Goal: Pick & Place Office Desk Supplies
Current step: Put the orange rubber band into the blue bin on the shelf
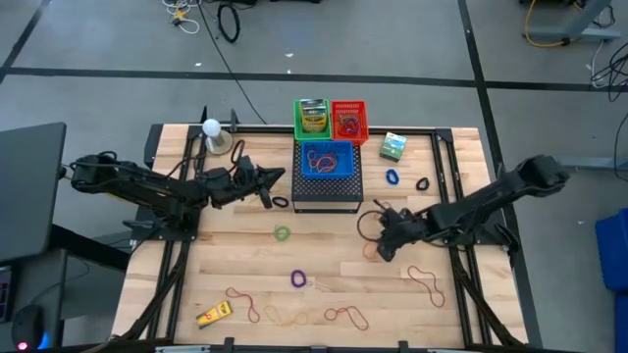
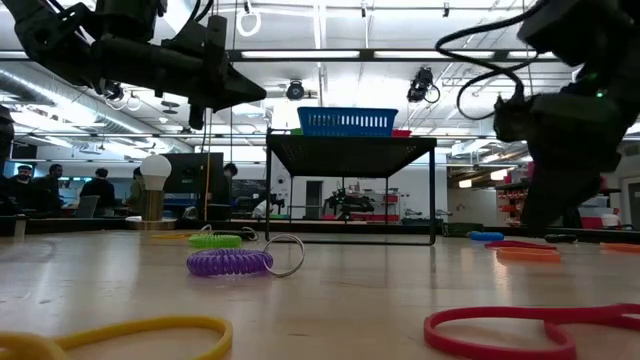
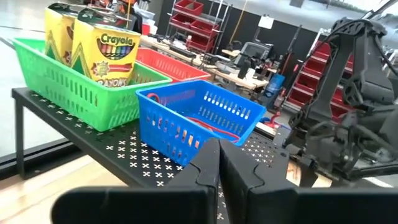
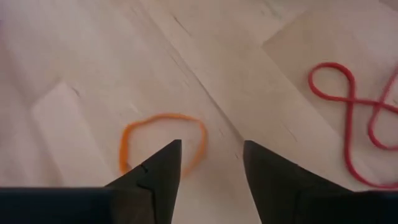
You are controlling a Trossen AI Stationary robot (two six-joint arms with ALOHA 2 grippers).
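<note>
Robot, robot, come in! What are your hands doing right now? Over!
Right end effector open, low over orange rubber band on table. Left end effector shut, empty, near blue basket. Nothing in the way.

Three baskets (image 1: 331, 137) sit on the mesh box (image 1: 328, 190) mid-table, rubber bands (image 1: 343, 316) scattered in front.

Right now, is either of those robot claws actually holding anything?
No. The left gripper is shut on nothing beside the blue basket; the right gripper stands open over an orange rubber band.
</note>
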